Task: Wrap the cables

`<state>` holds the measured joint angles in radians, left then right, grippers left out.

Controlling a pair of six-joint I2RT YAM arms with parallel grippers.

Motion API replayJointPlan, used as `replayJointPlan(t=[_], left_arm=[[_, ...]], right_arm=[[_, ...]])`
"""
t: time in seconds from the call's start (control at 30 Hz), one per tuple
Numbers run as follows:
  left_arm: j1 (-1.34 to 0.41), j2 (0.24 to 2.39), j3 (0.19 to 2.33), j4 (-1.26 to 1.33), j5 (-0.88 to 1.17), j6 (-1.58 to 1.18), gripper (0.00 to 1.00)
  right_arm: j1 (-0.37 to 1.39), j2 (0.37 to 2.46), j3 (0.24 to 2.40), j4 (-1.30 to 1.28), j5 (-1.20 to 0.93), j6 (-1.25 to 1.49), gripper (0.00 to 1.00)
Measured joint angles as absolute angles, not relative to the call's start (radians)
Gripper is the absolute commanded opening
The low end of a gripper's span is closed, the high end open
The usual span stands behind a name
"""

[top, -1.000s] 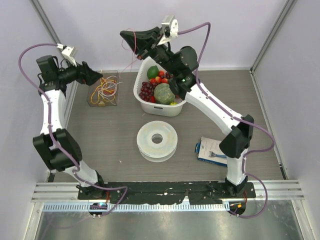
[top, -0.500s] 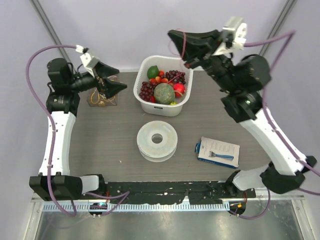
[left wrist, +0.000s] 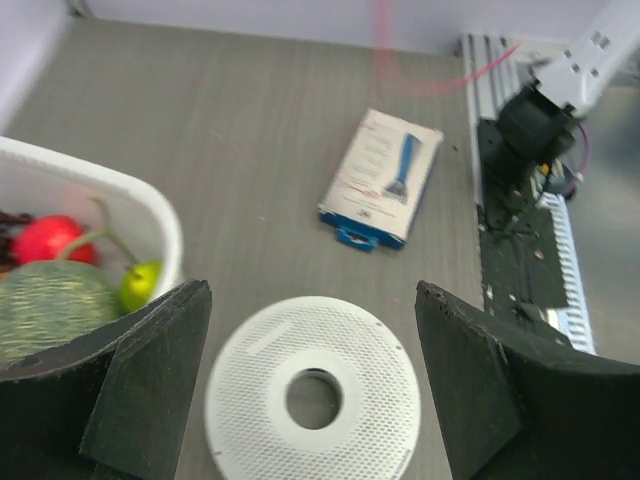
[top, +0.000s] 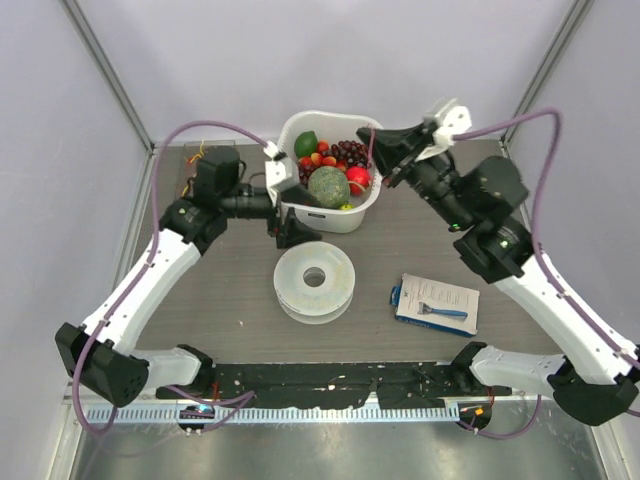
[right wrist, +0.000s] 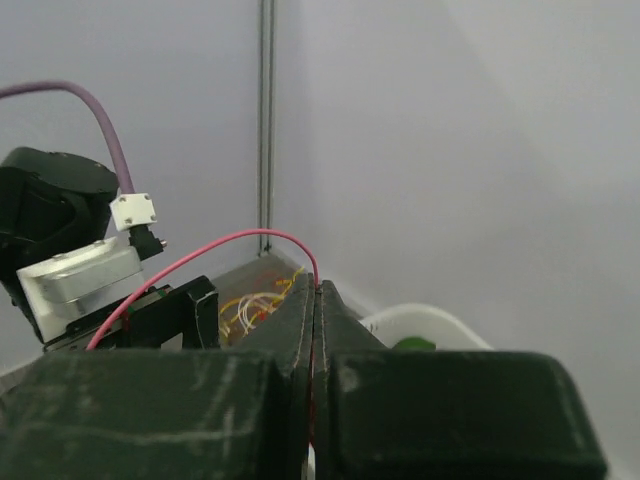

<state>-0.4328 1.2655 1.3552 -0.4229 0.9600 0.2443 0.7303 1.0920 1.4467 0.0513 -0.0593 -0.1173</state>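
My right gripper (right wrist: 318, 290) is shut on one thin pink-red cable (right wrist: 191, 254), which arcs up out of the pinched fingertips and off to the left. It hovers by the far right rim of the basket (top: 380, 142). The other cables (right wrist: 251, 312) lie as a yellow, orange and white tangle at the table's far left corner, mostly hidden behind my left arm in the top view. My left gripper (top: 300, 213) is open above the far edge of the white perforated spool (top: 315, 282). In the left wrist view the spool (left wrist: 312, 400) lies below the spread fingers (left wrist: 310, 292), which hold nothing.
A white basket (top: 283, 192) of fruit stands just beyond the spool, with its rim (left wrist: 150, 205) beside my left finger. A blue and white packet (top: 435, 303) lies to the right of the spool, also in the left wrist view (left wrist: 380, 175).
My left arm has swung from the cable tangle at the far left to above the spool. My right arm has carried the pink cable from left of the basket to its right side and lower.
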Motion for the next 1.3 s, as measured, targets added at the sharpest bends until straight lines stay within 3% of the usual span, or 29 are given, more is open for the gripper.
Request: replayJointPlan(t=[0.3, 0.73, 0.9, 1.3], left_arm=[[-0.532, 1.258, 1.144, -0.273, 0.948, 0.123, 0.83], [-0.447, 1.156, 1.013, -0.121, 0.993, -0.130, 0.79], [-0.364, 1.216, 0.987, 0.045, 1.055, -0.357, 0.78], [-0.396, 1.323, 0.966, 0.264, 1.161, -0.703, 0.79]], right_arm=[[0.661, 1.117, 1.224, 0.091, -0.124, 0.017, 0.00], [0.641, 1.092, 1.180, 0.203, -0.241, 0.090, 0.00], [0.635, 1.079, 1.155, 0.224, -0.339, 0.086, 0.01], [0.635, 1.077, 1.138, 0.239, -0.495, 0.049, 0.01]])
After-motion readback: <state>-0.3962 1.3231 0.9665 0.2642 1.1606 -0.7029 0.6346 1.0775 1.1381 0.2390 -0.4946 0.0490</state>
